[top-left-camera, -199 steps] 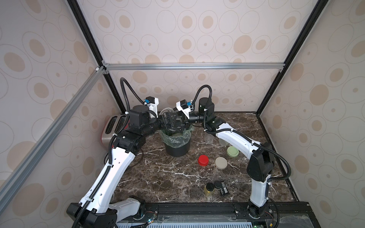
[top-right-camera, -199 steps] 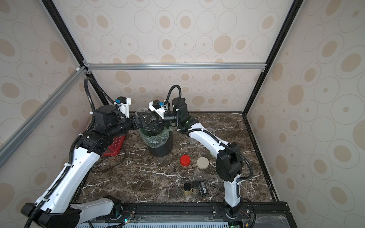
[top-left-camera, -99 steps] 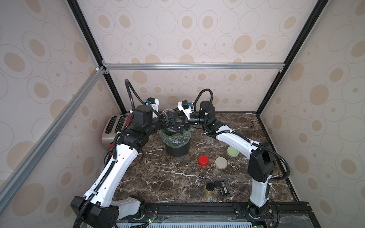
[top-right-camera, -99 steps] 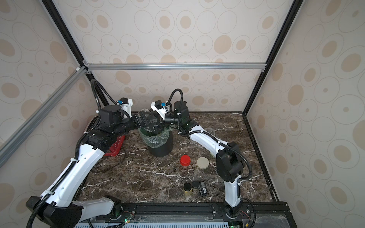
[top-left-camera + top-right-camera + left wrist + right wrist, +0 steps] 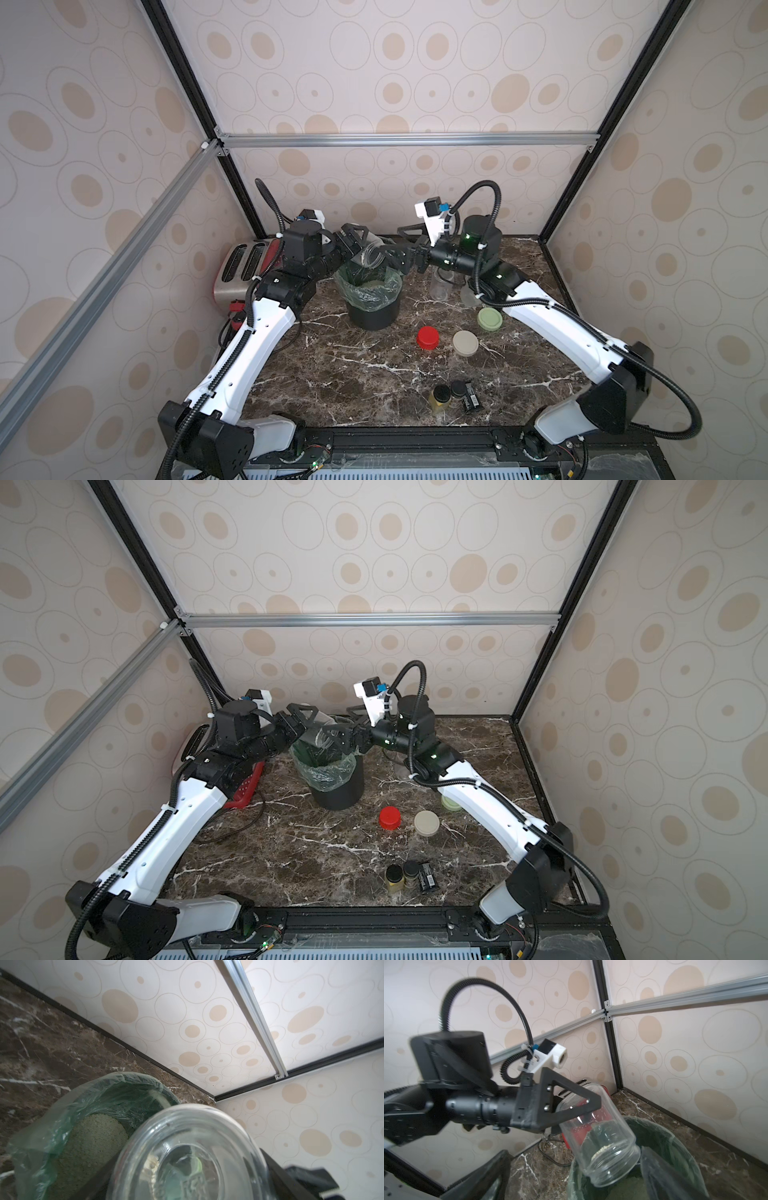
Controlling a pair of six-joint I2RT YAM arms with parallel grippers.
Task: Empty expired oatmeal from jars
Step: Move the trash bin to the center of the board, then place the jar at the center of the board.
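1. The left gripper (image 5: pixel 360 246) is clamping a clear jar (image 5: pixel 602 1136) by its body and tipping it mouth-down over the bin (image 5: pixel 374 320). Its far finger is hiding behind the glass.
2. The right gripper (image 5: pixel 395 243) is standing spread wide just beside the jar's mouth, gripping nothing.
3. A few flakes are clinging inside the jar's neck. The oatmeal (image 5: pixel 91 1140) is lying heaped in the bin's green liner (image 5: pixel 41 1147).
4. Two more jars (image 5: pixel 439 284) are standing behind the right arm, partly covered, and I cannot make out their contents.
5. The red lid (image 5: pixel 428 336), beige lid (image 5: pixel 465 343) and green lid (image 5: pixel 489 319) are lying on the table (image 5: pixel 332 382). In a top view the arm is covering half of the green one.
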